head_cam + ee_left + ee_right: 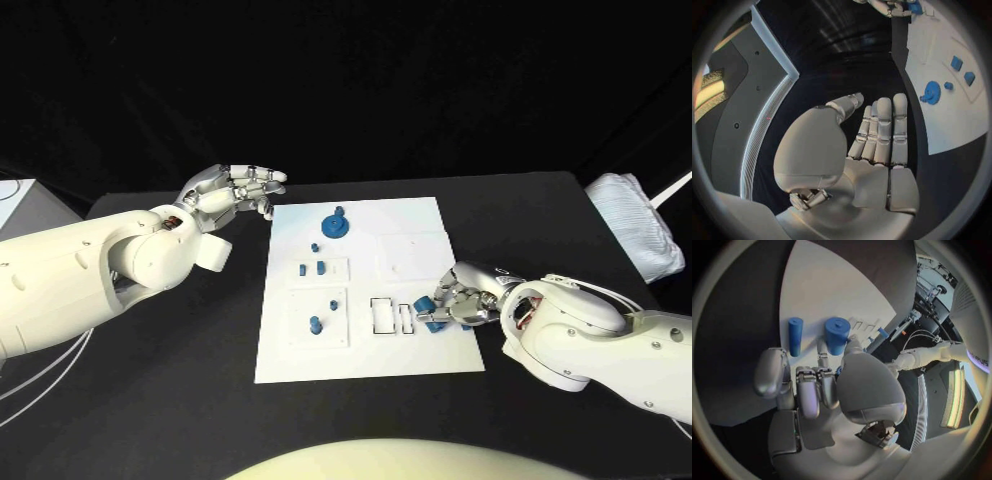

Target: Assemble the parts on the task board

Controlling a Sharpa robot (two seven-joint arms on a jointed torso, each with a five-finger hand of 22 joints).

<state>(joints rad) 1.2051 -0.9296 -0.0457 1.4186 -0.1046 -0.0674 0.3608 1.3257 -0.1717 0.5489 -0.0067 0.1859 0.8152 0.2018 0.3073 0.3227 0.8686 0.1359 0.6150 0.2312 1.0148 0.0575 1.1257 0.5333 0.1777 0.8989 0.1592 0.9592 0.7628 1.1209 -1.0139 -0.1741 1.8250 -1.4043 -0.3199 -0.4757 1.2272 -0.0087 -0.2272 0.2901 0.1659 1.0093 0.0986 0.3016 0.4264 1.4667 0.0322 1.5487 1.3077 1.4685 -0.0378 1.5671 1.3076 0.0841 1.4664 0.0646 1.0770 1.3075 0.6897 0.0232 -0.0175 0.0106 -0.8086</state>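
The white task board (411, 235) lies in the middle of the table. On its far part a blue gear (336, 225) (931, 92) stands, with small blue parts (312, 267) (957, 63) nearer. My right hand (459, 302) (826, 380) is at the board's right edge, most fingers curled. Its thumb and one finger pinch a thick blue cylinder (837, 335) (426, 303) that stands on the board. A thinner blue cylinder (795, 336) lies beside it. My left hand (231, 190) (873, 145) hovers beyond the board's far left corner, fingers straight, holding nothing.
Two empty rectangular slots (391, 316) sit just left of the right hand. More blue parts (316, 323) stand in the near left block of the board. A white padded object (635, 225) lies at the table's far right.
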